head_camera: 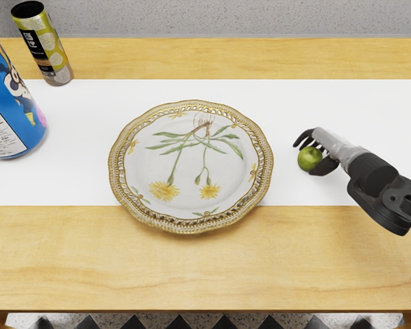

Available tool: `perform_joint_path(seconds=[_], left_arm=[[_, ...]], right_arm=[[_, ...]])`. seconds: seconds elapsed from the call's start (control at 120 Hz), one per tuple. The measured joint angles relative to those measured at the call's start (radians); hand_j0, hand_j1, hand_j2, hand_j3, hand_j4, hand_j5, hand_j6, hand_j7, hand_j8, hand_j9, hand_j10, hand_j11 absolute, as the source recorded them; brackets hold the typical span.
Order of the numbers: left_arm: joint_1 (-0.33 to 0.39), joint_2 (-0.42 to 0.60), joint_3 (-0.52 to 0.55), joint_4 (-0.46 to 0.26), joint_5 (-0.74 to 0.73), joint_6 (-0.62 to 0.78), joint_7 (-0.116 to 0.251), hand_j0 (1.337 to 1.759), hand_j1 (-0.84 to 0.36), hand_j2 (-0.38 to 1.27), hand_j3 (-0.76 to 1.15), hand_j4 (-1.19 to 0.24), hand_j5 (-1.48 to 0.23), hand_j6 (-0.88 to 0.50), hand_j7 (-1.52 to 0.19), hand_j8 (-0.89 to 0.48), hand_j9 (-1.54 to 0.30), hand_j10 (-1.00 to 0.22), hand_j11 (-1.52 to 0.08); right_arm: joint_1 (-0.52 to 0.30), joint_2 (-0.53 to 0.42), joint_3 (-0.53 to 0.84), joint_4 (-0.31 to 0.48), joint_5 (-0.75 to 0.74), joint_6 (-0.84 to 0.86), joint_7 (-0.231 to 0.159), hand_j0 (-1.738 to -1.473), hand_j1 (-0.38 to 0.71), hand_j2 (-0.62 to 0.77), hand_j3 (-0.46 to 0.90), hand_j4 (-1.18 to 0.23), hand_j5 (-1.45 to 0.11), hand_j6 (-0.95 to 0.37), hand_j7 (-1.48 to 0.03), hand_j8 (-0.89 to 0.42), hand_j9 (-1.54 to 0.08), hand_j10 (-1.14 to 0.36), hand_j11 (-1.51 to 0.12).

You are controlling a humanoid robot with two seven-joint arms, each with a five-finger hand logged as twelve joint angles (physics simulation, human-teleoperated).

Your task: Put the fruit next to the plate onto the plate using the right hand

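Note:
A small green fruit [308,157] lies on the white runner, just right of the plate. The plate [133,140] is round, with a gold lattice rim and painted yellow flowers, and nothing lies on it. My right hand [315,154] reaches in from the right edge and wraps the fruit. Its dark fingers [305,138] curl over the fruit's far side. The thumb presses the near side. The fruit still sits at table level, a short gap from the plate's rim. The left arm is out of view.
A blue printed can [10,110] stands at the left edge. A yellow-green can [42,42] stands tilted at the back left. The white runner [329,103] crosses the wooden table [205,260].

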Motion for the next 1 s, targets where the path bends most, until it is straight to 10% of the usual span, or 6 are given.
perform_joint_path(seconds=[0.408, 1.0], left_arm=[[0.0, 0.0, 0.0, 0.0, 0.0, 0.0, 0.0, 1.658, 0.06, 0.05, 0.0, -0.24, -0.32, -0.24, -0.32, -0.24, -0.32, -0.24, -0.32], [0.0, 0.0, 0.0, 0.0, 0.0, 0.0, 0.0, 1.658, 0.06, 0.05, 0.0, -0.24, -0.32, -0.24, -0.32, -0.24, -0.32, -0.24, -0.32]], right_arm=[[0.0, -0.003, -0.003, 0.012, 0.011, 0.007, 0.001, -1.652, 0.25, 0.27, 0.0, -0.71, -0.88, -0.54, -0.9, -0.46, -0.9, -0.64, -0.9], [0.026, -0.063, 0.0, 0.042, 0.108, 0.04, 0.004, -1.65, 0.3, 0.32, 0.0, -0.8, -1.17, -0.41, -1.11, -0.29, -1.17, -0.53, -1.19]])
